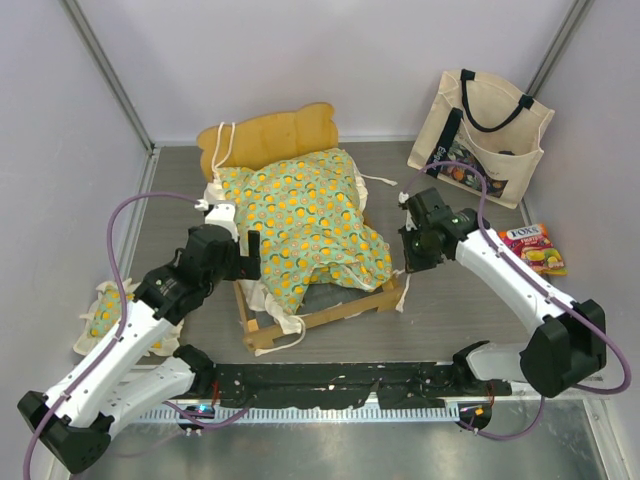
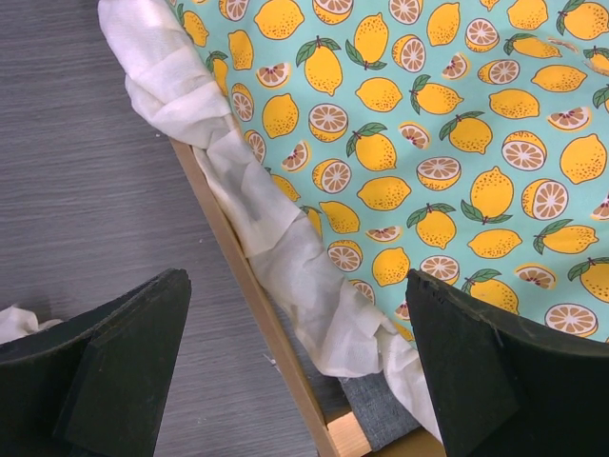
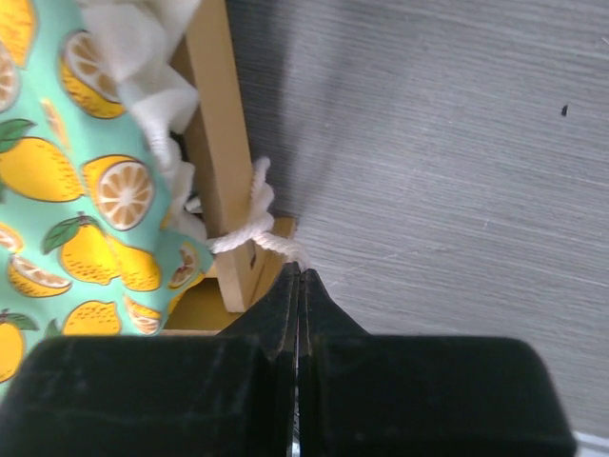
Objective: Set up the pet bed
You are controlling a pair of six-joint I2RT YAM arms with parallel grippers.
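The pet bed's light-wood frame (image 1: 320, 318) stands mid-table, its curved headboard (image 1: 270, 135) at the far end. The citrus-print mattress cushion (image 1: 305, 215) lies rumpled across it, and a patch of grey base (image 2: 381, 414) shows at the near corner. My left gripper (image 1: 245, 255) hangs open over the bed's left rail (image 2: 249, 290), one finger on each side of the cream ruffle (image 2: 314, 286), gripping nothing. My right gripper (image 3: 300, 269) sits at the right rail (image 3: 217, 143), shut partway along a white tie cord (image 3: 249, 233) that loops around that rail.
A cream tote bag (image 1: 485, 130) leans on the back right wall. A sweets packet (image 1: 535, 248) lies right of the right arm. A small matching ruffled pillow (image 1: 105, 315) lies at the left, beside the left arm. Walls close in left, back and right.
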